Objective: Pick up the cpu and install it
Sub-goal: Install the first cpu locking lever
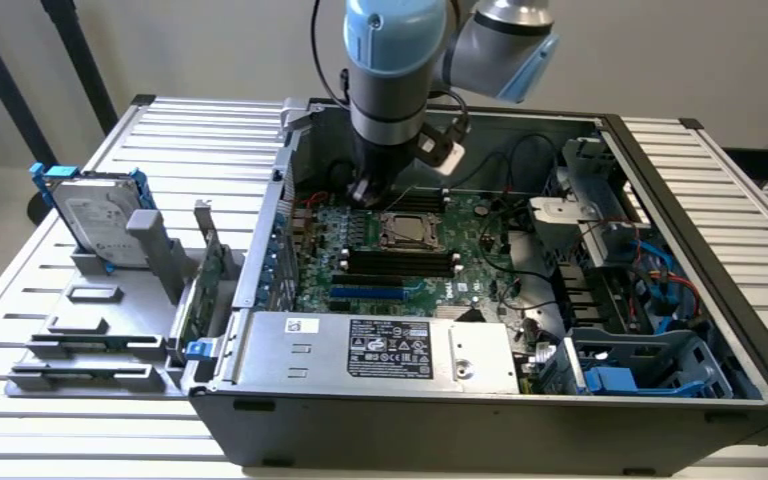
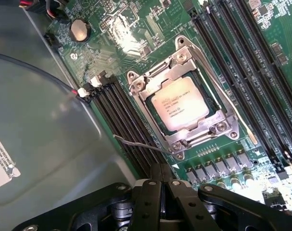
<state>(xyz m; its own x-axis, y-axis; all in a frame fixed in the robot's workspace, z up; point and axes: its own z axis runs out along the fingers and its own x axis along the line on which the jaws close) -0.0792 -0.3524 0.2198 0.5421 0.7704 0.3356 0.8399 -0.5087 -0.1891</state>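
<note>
Jaws clenched, empty; low over the motherboard (image 2: 112, 29), just beside the cpu (image 2: 179, 109) seated in its socket (image 2: 141, 89)

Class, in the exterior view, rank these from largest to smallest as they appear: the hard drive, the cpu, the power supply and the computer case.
1. computer case
2. power supply, helped by nearness to the camera
3. hard drive
4. cpu

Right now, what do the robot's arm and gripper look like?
The arm is a thick silver-grey tube with light blue caps on its joints, and a thin black cable runs alongside it. The gripper is matte black, with two slim flat fingers on hinged links fastened by round silver bolts.
</note>
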